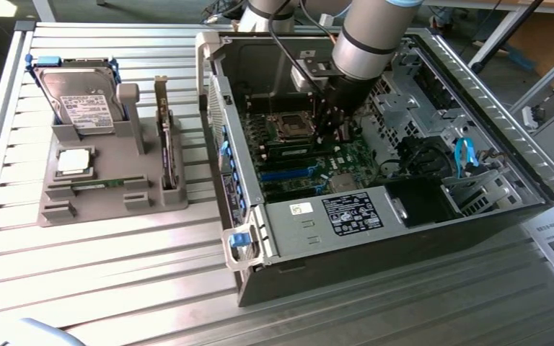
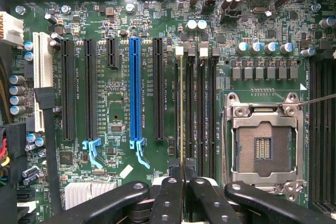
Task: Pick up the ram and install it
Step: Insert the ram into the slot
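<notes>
In the wrist view the ram (image 2: 181,108) appears edge-on as a thin pale line. It runs along the outermost of several black memory slots (image 2: 202,108) on the green motherboard (image 2: 121,145). My gripper (image 2: 182,184) is shut on the ram's near end, with one black finger (image 2: 167,200) on each side of it. Whether the ram sits in the slot or just above it cannot be told. In the exterior view my gripper (image 1: 332,135) reaches down inside the open computer case (image 1: 374,216), beside the processor socket (image 1: 290,127).
The empty processor socket (image 2: 262,148) lies beside the memory slots, and a blue card slot (image 2: 135,95) lies on their other side. On the exterior view's left, a grey holder (image 1: 60,210) carries a hard drive (image 1: 83,104), an upright card (image 1: 166,144) and another green stick (image 1: 97,184).
</notes>
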`<state>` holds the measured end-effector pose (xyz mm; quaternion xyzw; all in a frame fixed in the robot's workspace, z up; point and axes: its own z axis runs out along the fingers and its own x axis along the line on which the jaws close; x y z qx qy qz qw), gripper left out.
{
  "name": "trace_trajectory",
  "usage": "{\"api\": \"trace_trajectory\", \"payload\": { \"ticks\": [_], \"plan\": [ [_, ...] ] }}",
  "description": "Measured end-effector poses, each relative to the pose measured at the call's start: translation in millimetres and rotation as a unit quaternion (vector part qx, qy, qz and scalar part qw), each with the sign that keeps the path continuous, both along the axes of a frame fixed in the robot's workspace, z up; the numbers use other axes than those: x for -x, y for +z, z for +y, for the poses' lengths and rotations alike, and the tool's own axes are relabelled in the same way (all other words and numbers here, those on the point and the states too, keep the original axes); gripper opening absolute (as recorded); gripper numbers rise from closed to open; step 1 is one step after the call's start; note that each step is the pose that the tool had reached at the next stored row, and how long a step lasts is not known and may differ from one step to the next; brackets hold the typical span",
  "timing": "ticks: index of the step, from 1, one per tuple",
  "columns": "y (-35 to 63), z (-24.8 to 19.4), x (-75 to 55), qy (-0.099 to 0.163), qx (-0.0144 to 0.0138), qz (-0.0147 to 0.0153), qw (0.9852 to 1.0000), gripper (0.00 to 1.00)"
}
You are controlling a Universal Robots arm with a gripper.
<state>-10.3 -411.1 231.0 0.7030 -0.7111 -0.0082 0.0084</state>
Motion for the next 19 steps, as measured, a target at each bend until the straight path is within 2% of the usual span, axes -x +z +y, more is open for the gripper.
{"api": "trace_trajectory", "payload": {
  "ticks": [2,3,4,5,11,19],
  "plan": [
    [-0.1,-0.1,0.0,0.000,-0.0001,0.0000,1.0000,0.13],
    [-0.1,-0.1,0.0,0.000,-0.0001,0.0000,1.0000,0.18],
    [-0.1,-0.1,0.0,0.000,-0.0001,0.0000,1.0000,0.18],
    [0.0,-0.1,0.0,0.000,0.0000,0.0000,1.0000,0.25],
    [2.2,-0.1,0.0,0.000,0.0003,0.0000,1.0000,0.25],
    [21.5,-0.1,0.0,0.000,0.0009,0.0000,1.0000,0.25]
  ]
}}
